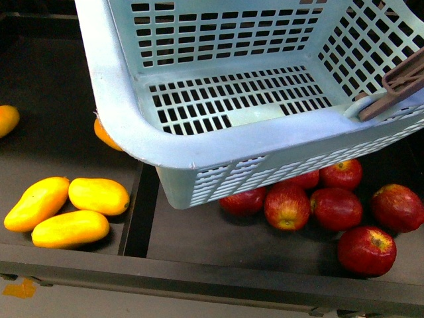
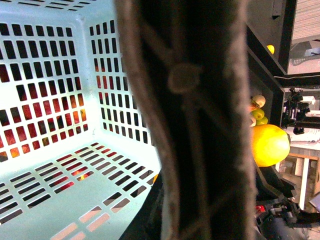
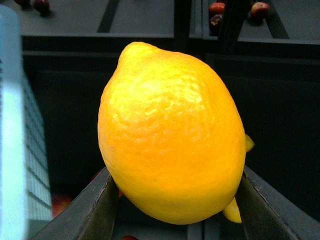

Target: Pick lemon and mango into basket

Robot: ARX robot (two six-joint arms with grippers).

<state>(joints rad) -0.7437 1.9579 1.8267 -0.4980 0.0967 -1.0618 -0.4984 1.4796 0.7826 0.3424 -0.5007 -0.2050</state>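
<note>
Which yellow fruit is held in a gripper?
The lemon, clamped in the right gripper; the mangoes lie loose on the shelf.

right gripper (image 3: 175,200): jaws clamped on lemon (image 3: 170,130), one dark finger (image 3: 92,212) at lower left of wrist frame, the other at lower right, lemon bulging up between them | left gripper: jaws hidden, blurred basket handle (image 2: 195,120) fills wrist-frame centre, grip state unreadable

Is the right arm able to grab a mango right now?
Probably not yet. The right gripper is shut on the lemon, so its jaws are full. The mangoes lie uncovered, so nothing else seems to block them.
</note>
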